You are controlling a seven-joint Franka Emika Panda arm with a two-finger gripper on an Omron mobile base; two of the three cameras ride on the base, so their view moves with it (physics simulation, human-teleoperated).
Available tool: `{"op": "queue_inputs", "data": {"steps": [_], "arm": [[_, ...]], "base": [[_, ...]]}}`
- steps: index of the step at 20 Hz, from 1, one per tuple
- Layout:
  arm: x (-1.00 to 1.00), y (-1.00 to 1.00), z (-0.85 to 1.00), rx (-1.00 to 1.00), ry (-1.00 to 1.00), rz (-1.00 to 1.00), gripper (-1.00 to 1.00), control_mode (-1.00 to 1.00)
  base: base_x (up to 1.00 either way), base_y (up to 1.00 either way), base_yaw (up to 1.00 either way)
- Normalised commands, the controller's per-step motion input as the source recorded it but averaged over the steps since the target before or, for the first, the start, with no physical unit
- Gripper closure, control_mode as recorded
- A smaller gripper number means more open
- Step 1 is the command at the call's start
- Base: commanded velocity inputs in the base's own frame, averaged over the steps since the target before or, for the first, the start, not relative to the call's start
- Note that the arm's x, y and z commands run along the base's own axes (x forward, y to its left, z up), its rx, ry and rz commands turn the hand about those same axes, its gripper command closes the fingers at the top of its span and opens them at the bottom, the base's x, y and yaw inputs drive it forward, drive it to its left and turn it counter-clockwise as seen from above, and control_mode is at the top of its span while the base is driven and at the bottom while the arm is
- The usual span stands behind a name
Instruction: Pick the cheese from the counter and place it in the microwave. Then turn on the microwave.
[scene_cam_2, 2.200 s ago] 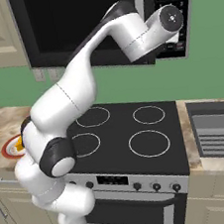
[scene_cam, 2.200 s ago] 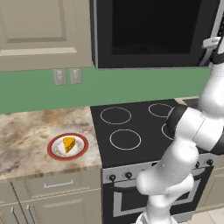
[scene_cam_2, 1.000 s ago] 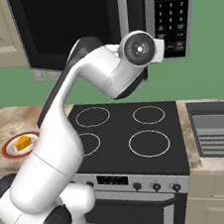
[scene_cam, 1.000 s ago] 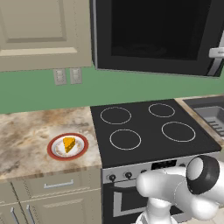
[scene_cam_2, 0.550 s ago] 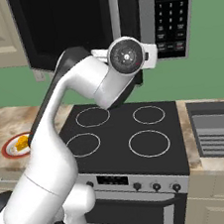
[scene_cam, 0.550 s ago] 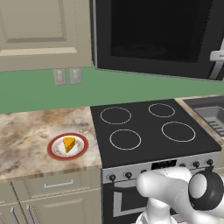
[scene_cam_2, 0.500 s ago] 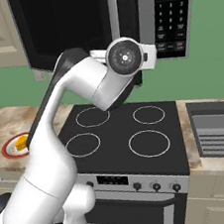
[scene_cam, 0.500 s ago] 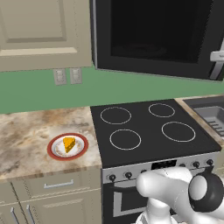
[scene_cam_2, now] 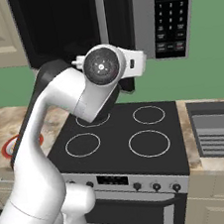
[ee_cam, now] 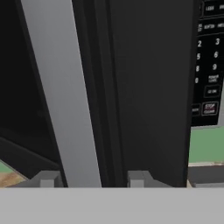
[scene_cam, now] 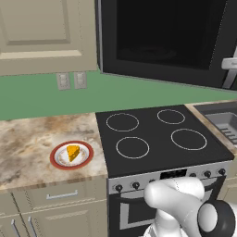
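The cheese [scene_cam: 73, 152] sits on its plate [scene_cam: 59, 162] on the counter [scene_cam: 28, 139], well apart from the gripper [ee_cam: 91, 178], open at the microwave [scene_cam_2: 121, 17] door handle [ee_cam: 65, 100].

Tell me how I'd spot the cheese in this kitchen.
Find the black stove and look at the marbled counter to its left. A white plate with a red rim sits there, and the cheese is the small orange wedge on it, the only food in sight.
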Motion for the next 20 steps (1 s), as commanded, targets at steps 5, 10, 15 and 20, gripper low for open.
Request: {"op": "queue_inputs", "data": {"steps": [5, 10, 15, 20], "arm": [[-0.52, 0.04, 0.1, -0.03, -0.02, -0.03, 1.0, -1.0], [-0.53, 0.04, 0.07, 0.0, -0.05, 0.0, 1.0, -1.0], [-0.51, 0.09, 0.07, 0.0, -0.04, -0.04, 1.0, -1.0], [-0.42, 0.14, 0.11, 0.0, -0.01, -0.03, 1.0, -1.0]], "base": [[0.0, 0.0, 0.0], [0.0, 0.0, 0.0], [0.0, 0.0, 0.0], [0.0, 0.0, 0.0]]}}
